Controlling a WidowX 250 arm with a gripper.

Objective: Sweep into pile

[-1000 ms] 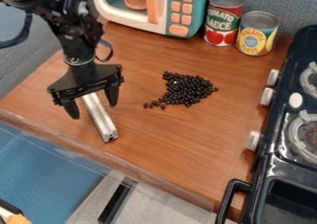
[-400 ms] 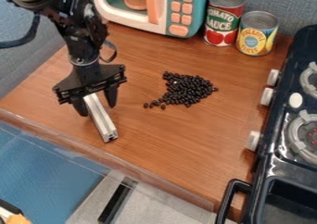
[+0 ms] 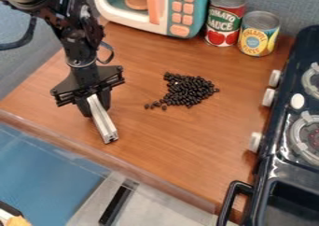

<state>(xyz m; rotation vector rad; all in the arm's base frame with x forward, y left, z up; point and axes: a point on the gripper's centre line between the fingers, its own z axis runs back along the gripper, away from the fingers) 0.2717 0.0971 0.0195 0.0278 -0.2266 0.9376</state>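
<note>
- The beans (image 3: 189,91) lie in the middle of the wooden counter (image 3: 177,143), between the gripper's side and the toy stove (image 3: 271,169), with bare wood around them; that spacing probably leaves room to push from either side.
- They are black, slightly glossy and rounded, crowded into an uneven patch that thins to a short tail of stray beans toward the gripper, so the sweep likely has to gather that tail first.
- The silvery bar (image 3: 104,122) rests well apart from the beans, its free end pointing toward the counter's near edge. Its long, straight side presumably serves as the sweeping edge.
- The gripper (image 3: 95,108) pinches the bar's upper end, 1 finger on each side; gripping the end leaves most of its length available for pushing.
- Farther out, 2 cans, a red can (image 3: 225,22) and a yellow can (image 3: 258,36), stand beside the toy microwave (image 3: 198,12), seemingly as background.
</note>
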